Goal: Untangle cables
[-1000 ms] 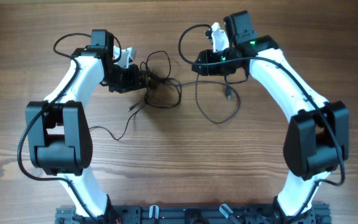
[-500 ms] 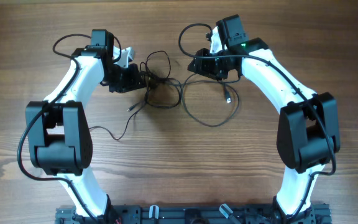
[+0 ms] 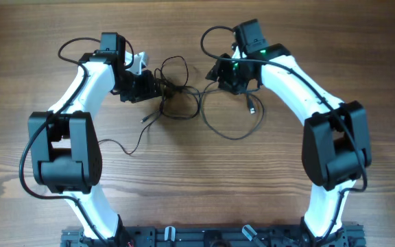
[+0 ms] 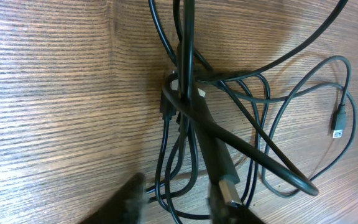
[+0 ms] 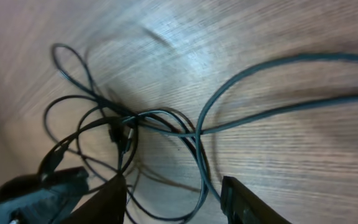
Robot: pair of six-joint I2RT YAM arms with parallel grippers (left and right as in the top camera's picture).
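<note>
The cables (image 3: 177, 92) are thin black cords knotted on the table, with a wide loop (image 3: 232, 123) trailing right to a small plug (image 3: 251, 106). My left gripper (image 3: 151, 86) is at the knot's left side. In the left wrist view the gripper (image 4: 176, 205) is open, several strands (image 4: 185, 112) run between its fingers, and a silvery-tipped plug (image 4: 229, 190) lies against the right finger. My right gripper (image 3: 218, 72) hangs over the knot's right edge. In the right wrist view it (image 5: 176, 202) is open, above several strands (image 5: 201, 168) without pinching them.
A loose cable end (image 3: 145, 119) and a thin tail (image 3: 125, 147) lie near the left arm. Thicker arm wires arc behind both wrists (image 3: 70, 46) (image 3: 208, 34). Bare wooden tabletop (image 3: 197, 185) stretches toward the front between the arm bases.
The right arm has swung left toward the knot, and the wide loop's left side has shifted left with it. The left jaws have spread a little; the left arm stays put.
</note>
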